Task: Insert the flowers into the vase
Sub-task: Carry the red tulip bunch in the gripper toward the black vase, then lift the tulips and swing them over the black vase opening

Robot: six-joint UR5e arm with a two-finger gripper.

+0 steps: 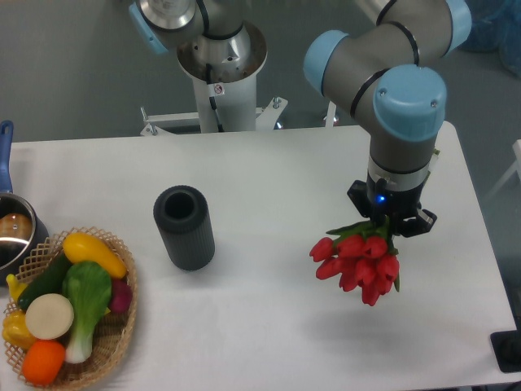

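Directly beneath the pincer (390,225), red tulip buds hang in a tight bunch: the flowers (359,266) dangle heads down and a little toward the camera, with green leaves showing just under the fingers. The pincer is closed around the bunch near its stems, though the stems themselves are hidden by the wrist, so the exact grip point cannot be seen. A soft shadow on the white table (269,342) below suggests the bunch is lifted clear of the surface.

Well off to the pincer's side, toward the left of the picture, stands the vase (184,227), dark, ribbed and upright, its round mouth open to the camera and empty. Bare table lies between it and the flowers.

Farther out in that same direction, at the table's front corner, sits a wicker basket (114,346) of toy vegetables, and behind it a metal pot (15,236) with a blue handle at the table's edge.

Judging from this, the step in hand is carrying the bunch across to the vase. To do it well, the buds must end up pointing upward and the stems downward, so the wrist likely needs turning before lowering. The stems should be centred over the mouth and lowered slowly, since the bunch looks wider than the opening and a sideways nudge could tip the vase.
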